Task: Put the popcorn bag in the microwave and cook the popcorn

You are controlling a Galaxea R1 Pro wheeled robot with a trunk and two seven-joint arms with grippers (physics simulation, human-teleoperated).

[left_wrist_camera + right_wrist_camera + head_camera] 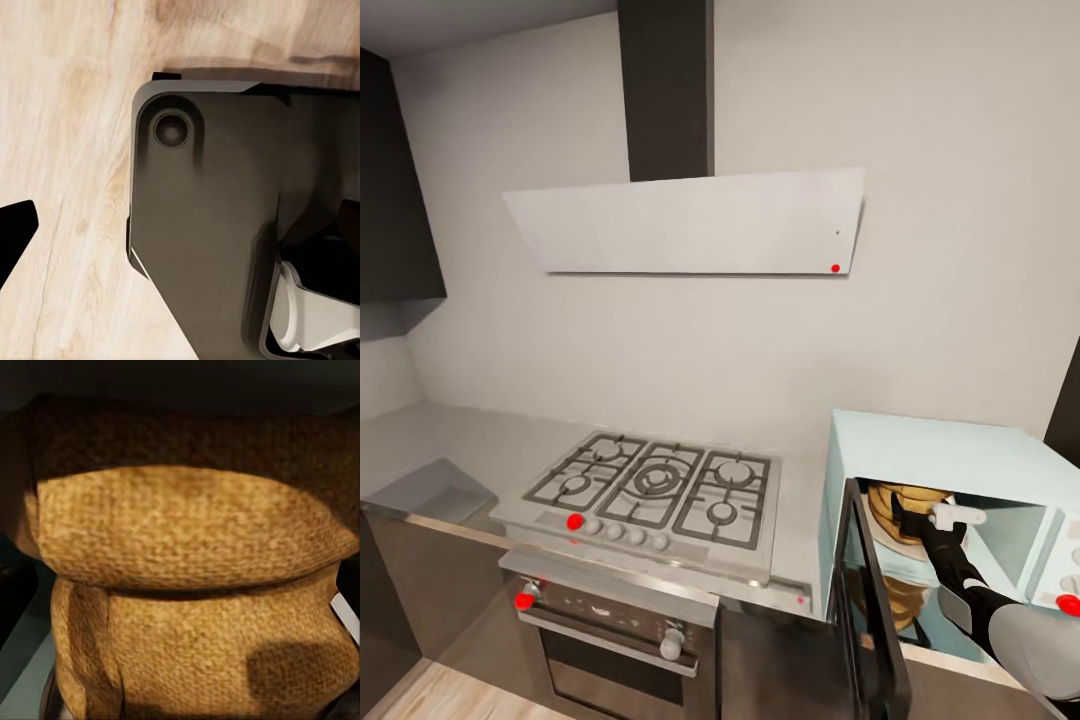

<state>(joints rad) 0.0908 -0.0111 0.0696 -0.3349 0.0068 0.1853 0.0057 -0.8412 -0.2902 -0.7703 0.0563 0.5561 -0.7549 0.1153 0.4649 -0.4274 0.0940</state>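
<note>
The popcorn bag [901,508] is sitting inside the microwave [920,450], whose dark door [868,610] is hanging open toward the robot – the right gripper [916,515] is reaching into the cavity, seemingly against the sack, its grip too hidden to tell; the left gripper [15,238] is hanging over wood floor [67,150], its spread unclear – countertop [460,440] lying bare beside the hob [655,485]

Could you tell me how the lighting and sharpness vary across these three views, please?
Head view: even, soft light, straight edges bowed by the wide lens. Right wrist view: the popcorn bag looms close and slightly blurred, its top in deep shadow. Left wrist view: a dark shadow edges the robot's base on the wooden floor.
</note>
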